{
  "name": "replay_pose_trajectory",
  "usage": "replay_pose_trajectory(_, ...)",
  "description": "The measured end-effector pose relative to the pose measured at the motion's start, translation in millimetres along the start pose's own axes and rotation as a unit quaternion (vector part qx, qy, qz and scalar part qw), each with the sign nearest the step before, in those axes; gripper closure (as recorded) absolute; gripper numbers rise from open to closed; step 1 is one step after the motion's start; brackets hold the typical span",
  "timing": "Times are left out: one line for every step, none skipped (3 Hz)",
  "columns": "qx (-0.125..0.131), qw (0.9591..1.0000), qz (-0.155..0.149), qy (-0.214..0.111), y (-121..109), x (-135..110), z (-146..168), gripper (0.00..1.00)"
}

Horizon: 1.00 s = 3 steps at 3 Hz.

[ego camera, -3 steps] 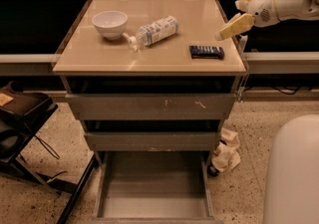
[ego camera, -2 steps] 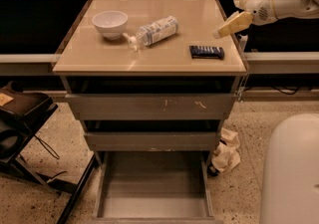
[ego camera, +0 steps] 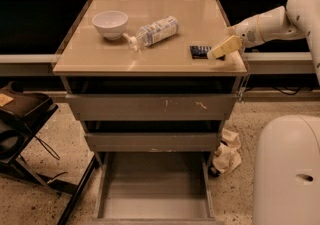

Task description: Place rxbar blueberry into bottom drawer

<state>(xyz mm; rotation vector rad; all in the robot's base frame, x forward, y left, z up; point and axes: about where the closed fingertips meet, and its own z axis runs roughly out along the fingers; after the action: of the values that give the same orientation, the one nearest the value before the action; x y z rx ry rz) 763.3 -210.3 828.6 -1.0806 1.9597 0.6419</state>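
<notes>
The rxbar blueberry (ego camera: 199,51), a flat dark navy bar, lies on the tan tabletop (ego camera: 150,56) near its front right corner. My gripper (ego camera: 220,49) reaches in from the right on the white arm (ego camera: 265,26). Its tan tip sits low over the bar's right end and covers part of it. I cannot tell whether it touches the bar. The bottom drawer (ego camera: 155,189) is pulled out below the table. It is a wide grey tray with a bare floor. The two upper grey drawers (ego camera: 150,106) are pushed in.
A white bowl (ego camera: 110,23) and a clear plastic bottle (ego camera: 152,31) on its side sit at the table's back left. A crumpled cloth (ego camera: 227,154) lies on the floor right of the drawers. A black chair (ego camera: 20,129) stands left. My white base (ego camera: 287,169) is at the lower right.
My gripper has moved down and a little left, from above the table's right edge to just over the bar's right end. The bar, bowl, bottle and drawers have not moved.
</notes>
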Motion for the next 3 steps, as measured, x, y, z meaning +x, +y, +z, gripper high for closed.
replay_pose_trajectory(0.000,1.0000,0.000,0.000,0.0,0.0,0.3,0.00)
replay_pose_trajectory(-0.020,0.9998,0.000,-0.004,3.4,8.5,16.1,0.00)
replay_pose_trajectory(-0.038,0.9992,0.008,-0.013,6.5,22.8,23.7,0.00)
